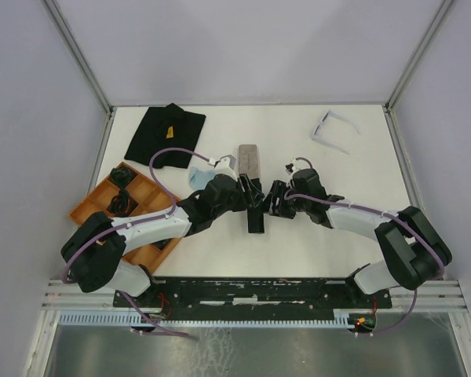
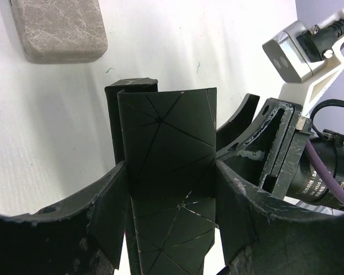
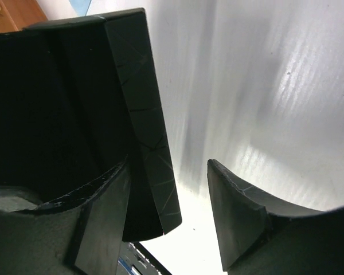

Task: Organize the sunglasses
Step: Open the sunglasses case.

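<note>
The pale-framed sunglasses [image 1: 334, 128] lie unfolded at the back right of the table, far from both arms. A dark pair of sunglasses [image 1: 122, 201] seems to sit in the orange tray [image 1: 94, 206] on the left. At the table's middle, my left gripper [image 1: 250, 195] [image 2: 172, 229] is shut on a black faceted case [image 1: 257, 220] [image 2: 169, 149], both fingers pressed against its sides. My right gripper [image 1: 273, 203] [image 3: 169, 172] stands open just right of it. The case's edge [image 3: 152, 132] lies against its left finger [image 3: 103, 206], and its right finger [image 3: 241, 212] is apart from it.
A grey oblong case [image 1: 249, 161] [image 2: 60, 28] lies just behind the black one. A light blue cloth [image 1: 200, 177] sits by my left wrist. A black fabric pouch [image 1: 165, 133] rests at the back left. Walls enclose the table on three sides.
</note>
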Tool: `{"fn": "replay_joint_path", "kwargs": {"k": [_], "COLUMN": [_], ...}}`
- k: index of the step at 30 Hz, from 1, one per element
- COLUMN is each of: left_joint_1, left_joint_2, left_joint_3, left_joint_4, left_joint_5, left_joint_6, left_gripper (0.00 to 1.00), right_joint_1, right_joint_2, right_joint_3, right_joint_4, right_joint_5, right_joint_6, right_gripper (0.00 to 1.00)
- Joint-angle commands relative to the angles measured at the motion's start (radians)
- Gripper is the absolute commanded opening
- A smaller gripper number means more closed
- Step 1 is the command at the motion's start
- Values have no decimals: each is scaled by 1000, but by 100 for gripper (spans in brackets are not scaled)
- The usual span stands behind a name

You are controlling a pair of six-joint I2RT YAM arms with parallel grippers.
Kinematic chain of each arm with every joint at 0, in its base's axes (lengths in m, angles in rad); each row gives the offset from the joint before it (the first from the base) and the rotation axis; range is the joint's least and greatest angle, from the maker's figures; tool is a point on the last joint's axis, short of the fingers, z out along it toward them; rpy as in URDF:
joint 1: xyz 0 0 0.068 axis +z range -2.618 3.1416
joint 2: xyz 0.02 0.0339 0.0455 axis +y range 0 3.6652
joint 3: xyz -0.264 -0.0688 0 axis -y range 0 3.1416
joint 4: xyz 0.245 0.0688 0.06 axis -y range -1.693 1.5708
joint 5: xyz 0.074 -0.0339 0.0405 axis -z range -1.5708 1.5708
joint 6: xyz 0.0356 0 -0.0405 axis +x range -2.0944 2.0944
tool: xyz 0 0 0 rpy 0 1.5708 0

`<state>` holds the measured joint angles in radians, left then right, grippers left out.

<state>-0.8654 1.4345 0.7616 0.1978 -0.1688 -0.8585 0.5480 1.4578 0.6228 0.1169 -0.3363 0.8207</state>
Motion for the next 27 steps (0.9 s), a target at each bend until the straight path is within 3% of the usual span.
{"fn": "replay_joint_path", "kwargs": {"k": [1,9,20,27], "left_joint_1": [4,8,16,20], "left_joint_2": [-26,-36,-59,-94], "left_joint_3": [2,-3,-48,-81], "left_joint_4": [79,78,81,55], "left_joint_5": [20,21,17,-13], "left_joint_6": [-43,-42,-42,-14], "left_gripper": [42,42,42,49], "right_joint_1": [9,12,11,11], "right_joint_2": [13,23,26,-1], "right_joint_3": [54,64,100,133], "right_joint_4": [50,10,-33,-124], "right_joint_5": [7,65,75,113], "right_joint_6": [-23,-56,-114,-182], "right_gripper": [60,40,1,0]}}
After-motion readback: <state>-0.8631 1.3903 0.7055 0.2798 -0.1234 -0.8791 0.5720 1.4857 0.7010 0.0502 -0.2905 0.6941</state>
